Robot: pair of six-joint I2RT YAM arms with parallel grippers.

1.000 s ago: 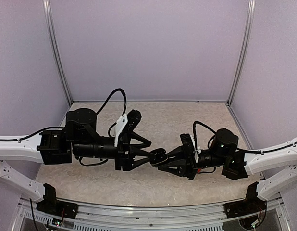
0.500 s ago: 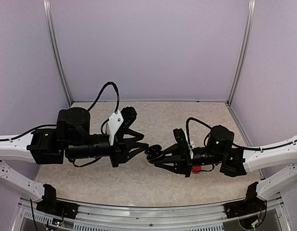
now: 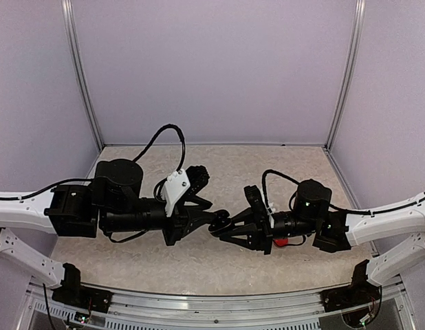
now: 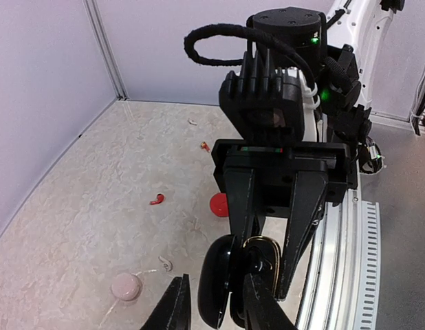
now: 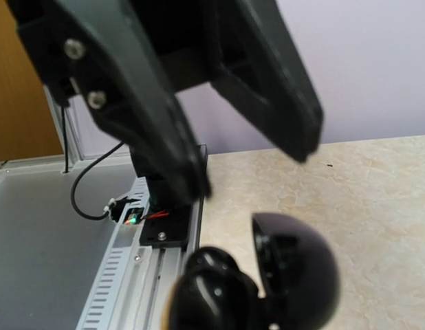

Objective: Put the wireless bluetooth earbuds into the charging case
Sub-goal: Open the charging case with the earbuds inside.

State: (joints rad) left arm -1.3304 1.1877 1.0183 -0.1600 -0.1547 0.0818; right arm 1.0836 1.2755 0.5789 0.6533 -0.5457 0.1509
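The right gripper (image 4: 257, 265) was clenched on the open black case (image 4: 216, 282), holding it in the air off the table (image 4: 95, 206), up and to the left-arm side of the red case (image 4: 218, 204), which stood on the table. The left gripper (image 3: 207, 218) faced it from the opposite side with its fingers closing on the black case's raised lid. None of the earbuds in view had gone in. The red earbud (image 4: 157, 200) lay on the table near the red case, on the side away from the rail. The white earbud (image 4: 166, 262) lay a little further from the red case, towards the left arm's base, and just beyond it on that same side stood the pink case (image 4: 126, 287), closed. An orange-red bit (image 4: 205, 146), probably another earbud, lay on the back-wall side of the red case, well apart from it. The inside of the black case was too dark to show whether any earbud sat in its wells, and no black earbud could be picked out anywhere. By this showing the task was at an early stage: one case was lifted and open, while picking up each loose earbud and seating it was not yet done. The red and pink cases would also need opening if their earbuds were to go into them.
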